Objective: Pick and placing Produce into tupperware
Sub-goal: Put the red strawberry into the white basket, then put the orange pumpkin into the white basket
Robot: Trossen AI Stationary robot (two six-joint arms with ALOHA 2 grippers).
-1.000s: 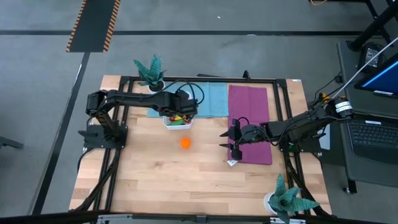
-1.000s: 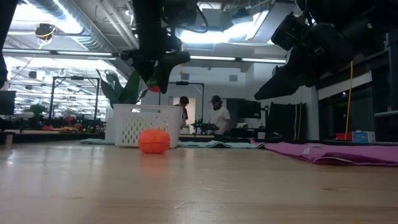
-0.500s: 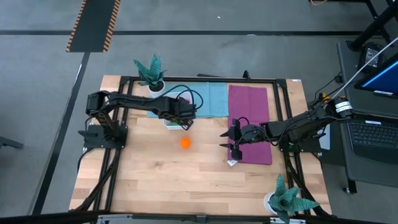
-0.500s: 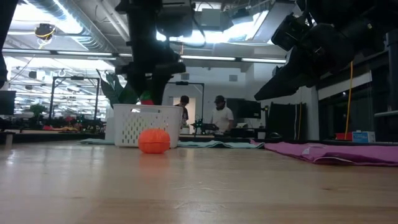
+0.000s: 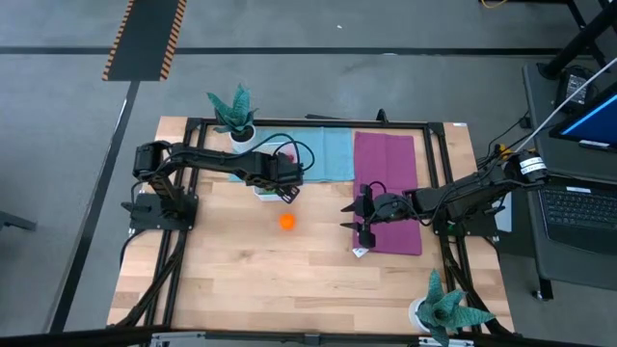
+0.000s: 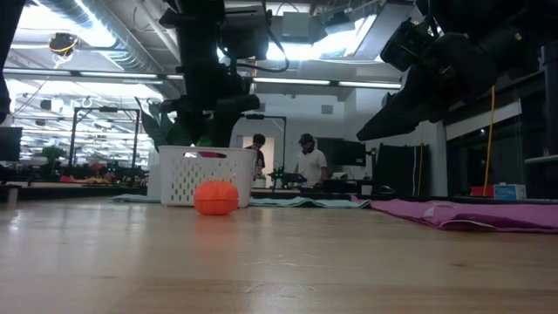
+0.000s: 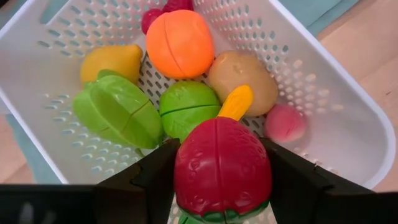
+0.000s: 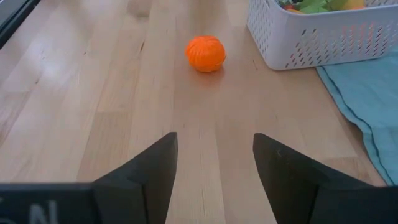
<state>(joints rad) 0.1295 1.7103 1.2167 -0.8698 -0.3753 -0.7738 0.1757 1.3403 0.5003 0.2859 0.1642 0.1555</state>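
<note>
I am letting go of a red toy strawberry (image 7: 221, 165) between the fingers of my left gripper (image 7: 217, 177), jaws opening at its sides, green leaves showing at its base. My left gripper (image 5: 285, 183) is hanging directly over the white perforated tupperware (image 7: 323, 106), which is sitting at the far middle of the table, partly on a teal cloth (image 5: 328, 154). Inside the container several pieces of produce are lying together — an orange peach-like fruit (image 7: 180, 43), a yellow lemon (image 7: 112, 61), a green starfruit-like piece (image 7: 118, 112), a round green piece (image 7: 186, 107), a tan potato (image 7: 245, 73), a small yellow-orange piece (image 7: 236, 102) leaning against the potato, and a pink piece (image 7: 284, 123) by the wall. A dark red fruit (image 7: 163, 11) is peeking out at the far rim.

One orange mandarin (image 5: 287, 221) is lying on the bare wooden table (image 5: 251, 280), just near of the tupperware and apart from it; in the low view it is sitting in front of the basket wall (image 6: 196, 179).

My right gripper (image 5: 362, 220) is waiting to the right, at the edge of a purple cloth (image 5: 386, 164), fingers (image 8: 146, 171) spread wide and holding nothing — the mandarin (image 8: 206, 53) is lying well ahead of it.

Two people (image 6: 305, 161) are standing in the room beyond.
</note>
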